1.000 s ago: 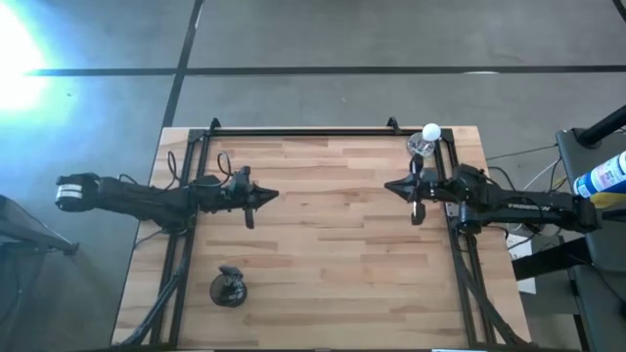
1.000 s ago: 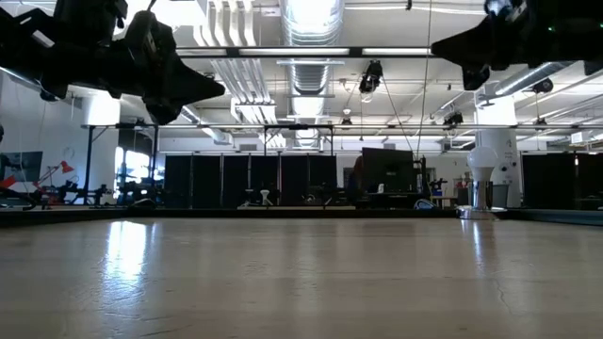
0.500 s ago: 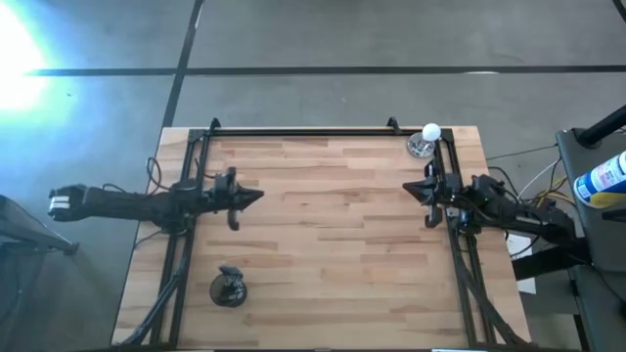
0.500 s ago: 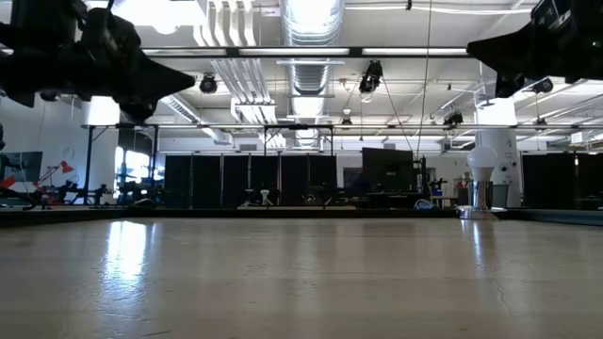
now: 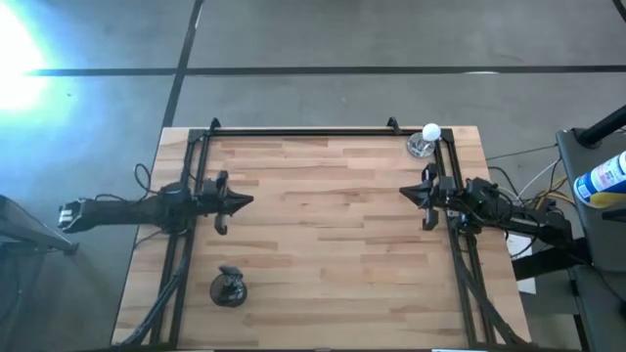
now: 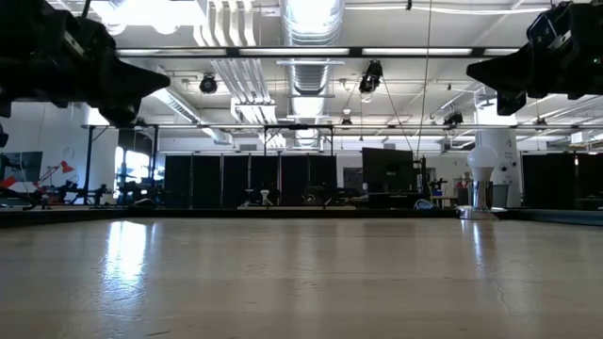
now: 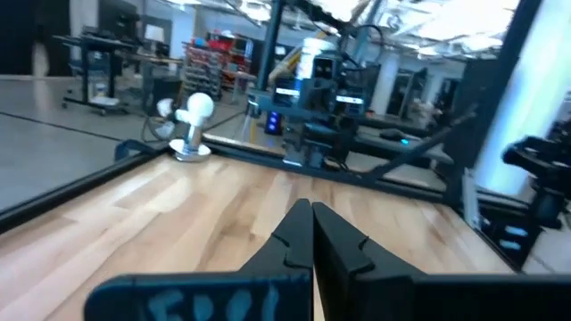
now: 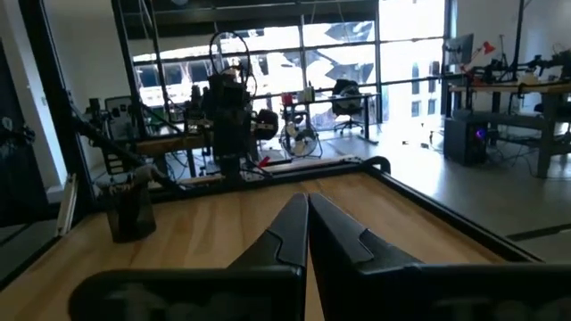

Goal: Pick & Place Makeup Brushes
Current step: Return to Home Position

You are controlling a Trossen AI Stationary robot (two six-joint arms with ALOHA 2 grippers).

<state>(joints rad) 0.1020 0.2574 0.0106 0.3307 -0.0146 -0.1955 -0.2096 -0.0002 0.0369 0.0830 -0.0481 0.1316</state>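
The dark round cup [image 5: 229, 287] stands near the table's near left corner. In the right wrist view, thin stick ends rise above the rim of the cup [image 8: 131, 211]; I take them for the makeup brushes [image 8: 134, 178]. No brush lies loose on the table. My left gripper [image 5: 250, 199] hovers shut over the table's left side, pointing right, its fingers together [image 7: 310, 210]. My right gripper [image 5: 403, 192] hovers shut over the right side, pointing left, with fingers together [image 8: 306, 201]. Both are high above the tabletop in the low view.
A white ball on a clear stand [image 5: 426, 137] sits at the far right corner and also shows as the ball [image 6: 482, 166] in the low view. A black frame rail [image 5: 303, 131] runs along the far edge and both sides. The wooden tabletop [image 5: 323, 235] between the arms is bare.
Both arms have drawn back from the middle. The left gripper has moved toward the table's left edge and the right gripper toward the right edge. Both have stayed shut and level, and nothing on the table has moved.
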